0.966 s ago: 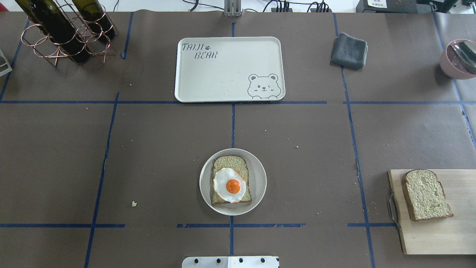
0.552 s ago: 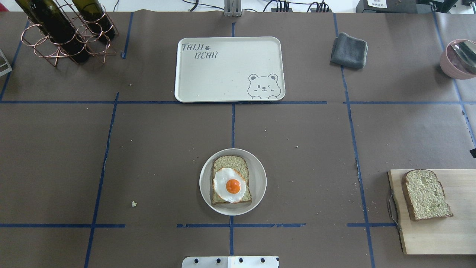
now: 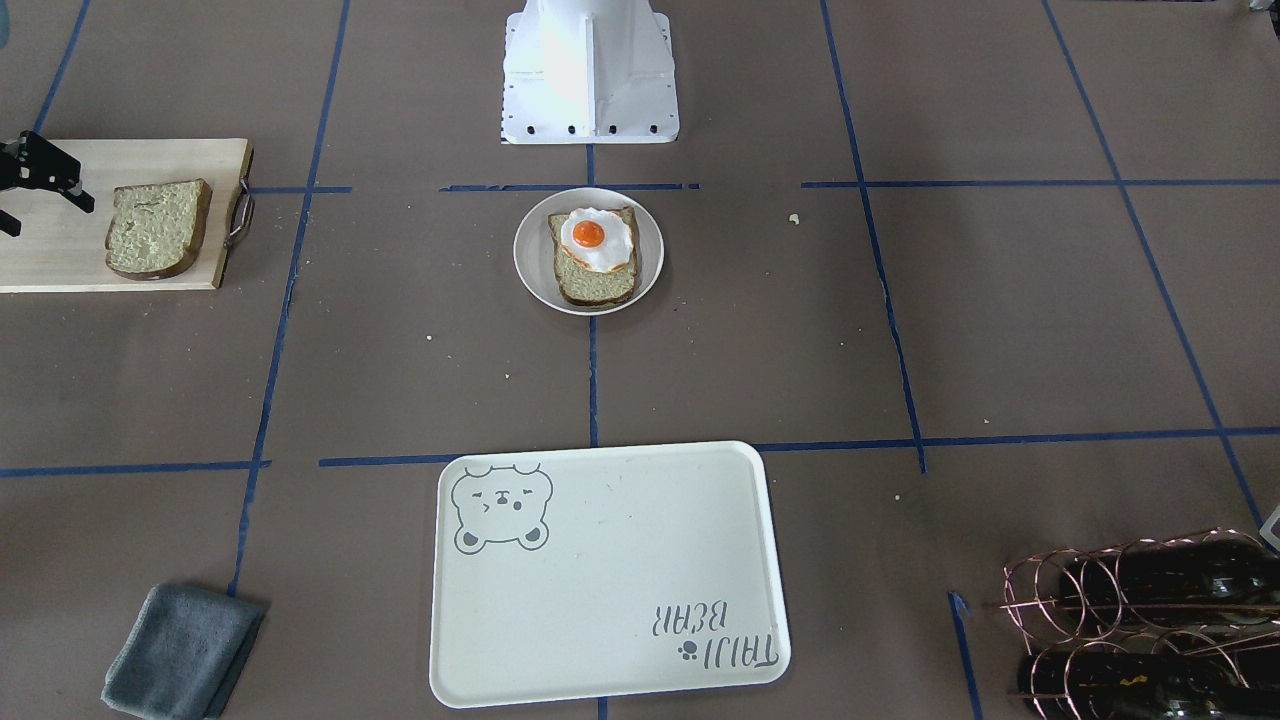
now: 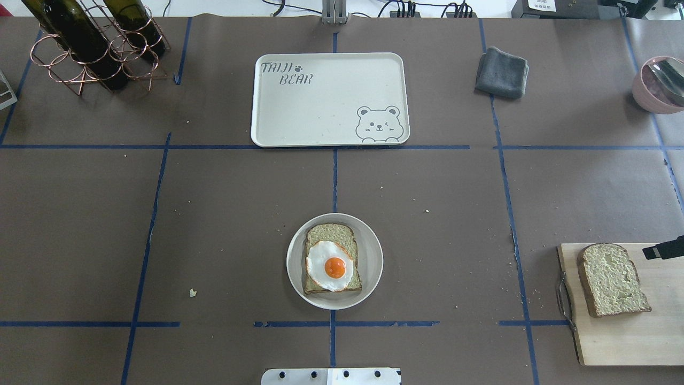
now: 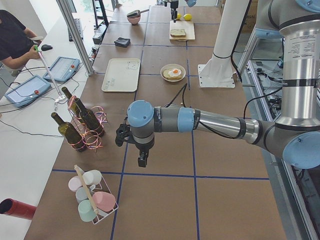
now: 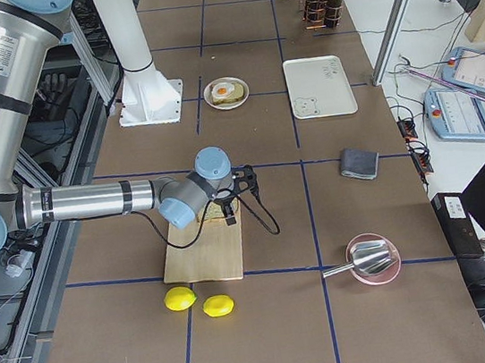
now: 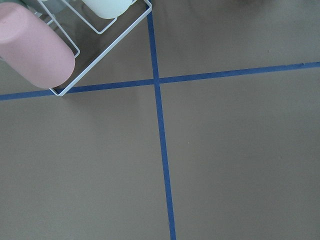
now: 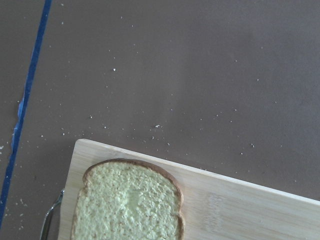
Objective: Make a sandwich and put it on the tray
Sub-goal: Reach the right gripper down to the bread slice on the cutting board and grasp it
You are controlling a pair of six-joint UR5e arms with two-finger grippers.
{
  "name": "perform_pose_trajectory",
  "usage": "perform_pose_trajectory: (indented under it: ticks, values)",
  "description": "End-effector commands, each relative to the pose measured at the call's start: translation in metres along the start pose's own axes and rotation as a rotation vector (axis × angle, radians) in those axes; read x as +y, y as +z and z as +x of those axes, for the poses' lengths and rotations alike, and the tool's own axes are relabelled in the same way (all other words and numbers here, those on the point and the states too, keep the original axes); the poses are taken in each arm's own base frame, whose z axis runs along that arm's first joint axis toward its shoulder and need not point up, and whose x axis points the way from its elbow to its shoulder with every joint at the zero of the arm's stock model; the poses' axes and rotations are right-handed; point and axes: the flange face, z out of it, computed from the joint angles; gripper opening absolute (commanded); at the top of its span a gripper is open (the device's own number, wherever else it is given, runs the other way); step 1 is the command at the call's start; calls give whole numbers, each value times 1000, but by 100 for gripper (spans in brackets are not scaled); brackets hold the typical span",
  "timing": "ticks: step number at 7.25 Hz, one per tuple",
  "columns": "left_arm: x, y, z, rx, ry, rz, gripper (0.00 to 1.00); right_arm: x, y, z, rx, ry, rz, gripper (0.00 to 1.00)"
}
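One bread slice [image 4: 331, 234] lies on a small round white plate [image 4: 374, 262] at the table's near middle, with the fried egg [image 4: 331, 266] on top. The second slice [image 4: 612, 279] lies on the wooden cutting board [image 4: 630, 337] at the right; it also shows in the right wrist view [image 8: 127, 205]. The cream bear tray [image 4: 320, 107] sits at the far middle with nothing on it. My right gripper [image 3: 48, 216] hovers over the board just beside the second slice, jaws apart and empty. My left gripper [image 5: 135, 145] hangs far off to the left, and I cannot tell if it is open.
A copper rack with wine bottles [image 4: 91, 43] stands far left. A grey cloth [image 4: 501, 72] lies far right, with a pink bowl holding a metal scoop [image 4: 657, 85] beyond it. A wire rack of cups [image 7: 40, 50] is under the left wrist. Two lemons [image 6: 201, 302] lie beyond the board.
My right gripper has come into the overhead view from the right edge and moved toward the bread slice on the cutting board. Nothing else has moved.
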Motion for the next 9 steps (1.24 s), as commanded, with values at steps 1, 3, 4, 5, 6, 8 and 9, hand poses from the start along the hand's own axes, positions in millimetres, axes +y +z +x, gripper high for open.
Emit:
perform_pose_trajectory:
  ticks: [1,3,4,5,6,8,9]
  values:
    - [0,0,1,9,0,1,100,8,19,-2,13,3,-20,100]
    - [0,-1,1,8,1,2,100,12,34,-10,28,42,-43,100]
    - [0,0,1,9,0,1,100,15,44,-25,7,117,-57,94]
    - [1,0,1,9,0,1,100,21,52,-32,-8,140,-71,88]
    - [1,0,0,9,-1,0,100,25,58,-22,-10,139,-71,83]
    - [1,0,0,9,-1,0,100,28,62,-14,-14,139,-68,76]
    - [1,0,1,9,0,1,100,28,62,-13,-12,167,-65,69]
